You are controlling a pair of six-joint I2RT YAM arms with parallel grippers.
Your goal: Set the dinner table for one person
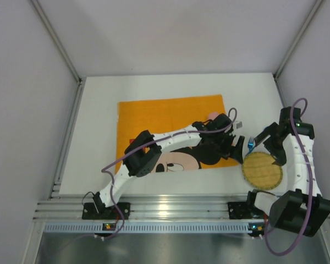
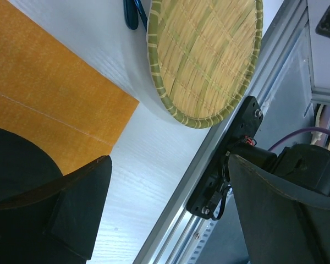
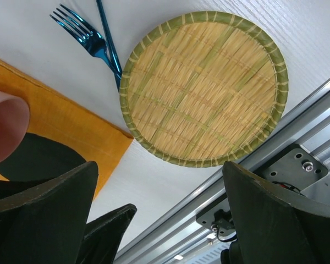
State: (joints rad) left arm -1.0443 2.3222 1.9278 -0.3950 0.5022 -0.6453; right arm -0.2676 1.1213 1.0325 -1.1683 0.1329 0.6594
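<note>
My left gripper [image 2: 170,176] and right gripper [image 3: 159,176] hover near the plate [image 3: 203,88], jaws apart and empty, ready for its rim. The plate lies on the table [image 1: 93,137] beside the mat [image 1: 170,115], and the fork [image 3: 85,33] perhaps touches it.

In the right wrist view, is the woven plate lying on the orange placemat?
No, the woven plate lies on the bare white dinner table, just off the corner of the orange placemat.

A robotics lab test cell, by the look of it: a white dinner table [image 1: 99,137] boxed in by plain panels [image 1: 22,110] on aluminium posts [image 1: 55,38], with robot arms [image 1: 154,144] bolted to a ribbed rail [image 1: 170,208].
</note>
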